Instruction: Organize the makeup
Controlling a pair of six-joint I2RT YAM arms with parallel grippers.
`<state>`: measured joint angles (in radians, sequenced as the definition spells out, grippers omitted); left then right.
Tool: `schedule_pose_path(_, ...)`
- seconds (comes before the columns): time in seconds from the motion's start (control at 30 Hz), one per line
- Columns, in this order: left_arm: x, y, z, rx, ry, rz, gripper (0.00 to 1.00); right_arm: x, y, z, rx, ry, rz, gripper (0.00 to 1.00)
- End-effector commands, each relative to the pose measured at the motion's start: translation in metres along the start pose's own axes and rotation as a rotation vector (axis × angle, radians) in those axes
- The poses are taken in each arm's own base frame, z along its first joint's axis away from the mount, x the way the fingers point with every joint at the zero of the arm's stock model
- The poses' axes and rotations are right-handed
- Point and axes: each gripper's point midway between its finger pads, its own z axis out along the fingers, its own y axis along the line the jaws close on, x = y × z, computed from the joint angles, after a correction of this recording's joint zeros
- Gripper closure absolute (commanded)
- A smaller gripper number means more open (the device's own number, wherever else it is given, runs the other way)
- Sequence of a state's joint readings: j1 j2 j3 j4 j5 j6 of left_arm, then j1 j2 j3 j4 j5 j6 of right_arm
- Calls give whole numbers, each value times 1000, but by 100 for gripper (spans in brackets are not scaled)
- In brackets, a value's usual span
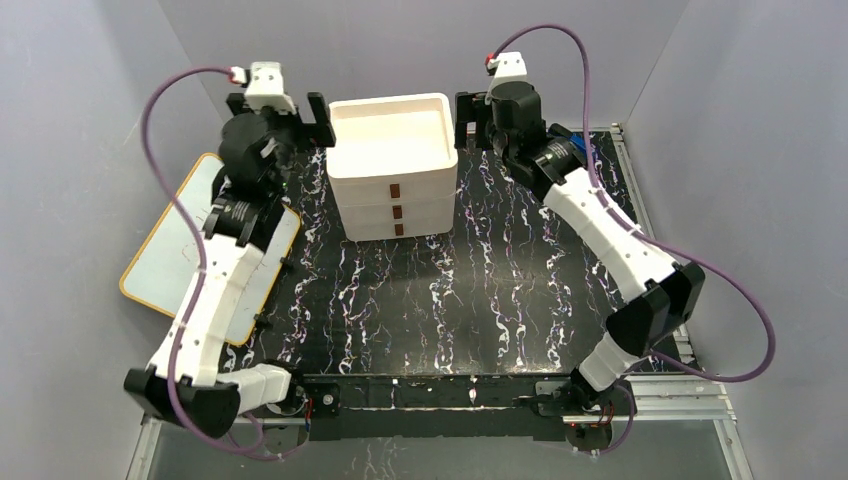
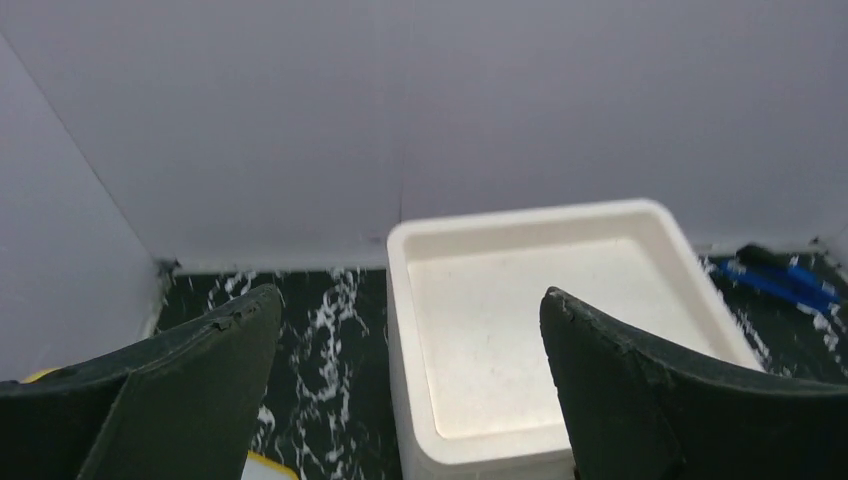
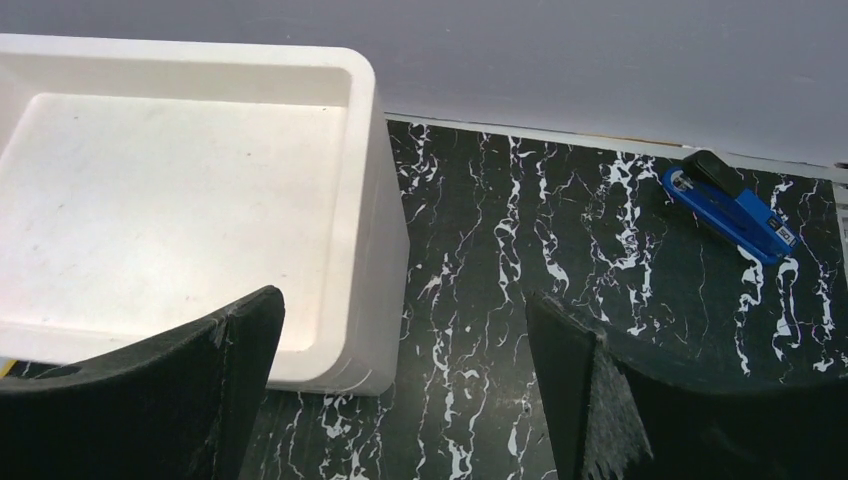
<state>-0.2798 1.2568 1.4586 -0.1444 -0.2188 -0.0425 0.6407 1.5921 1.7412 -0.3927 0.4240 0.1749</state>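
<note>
No makeup item shows in any view. The white three-drawer organizer (image 1: 395, 190) stands at the back centre with its drawers closed and its top tray empty. It also shows in the left wrist view (image 2: 520, 215) and the right wrist view (image 3: 360, 150). My left gripper (image 1: 280, 112) is open and empty, raised by the organizer's back left corner (image 2: 410, 296). My right gripper (image 1: 490, 130) is open and empty beside the organizer's right side (image 3: 402, 298).
A blue stapler-like object (image 3: 730, 205) lies at the back right near the wall, partly under my right arm (image 1: 578, 145). A white board with a yellow edge (image 1: 180, 250) lies at the left of the black marbled mat (image 1: 430, 300). Grey walls enclose the table.
</note>
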Motion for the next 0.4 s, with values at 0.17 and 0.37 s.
schedule_pose_path(0.17,-52,5,-10,-3,-247,69,2,-24,-9,10,-37,-16,23,1)
schedule_pose_path(0.37,-54,1,-6,13,-248,67,1,-24,-15,11,-50,-33,25,1)
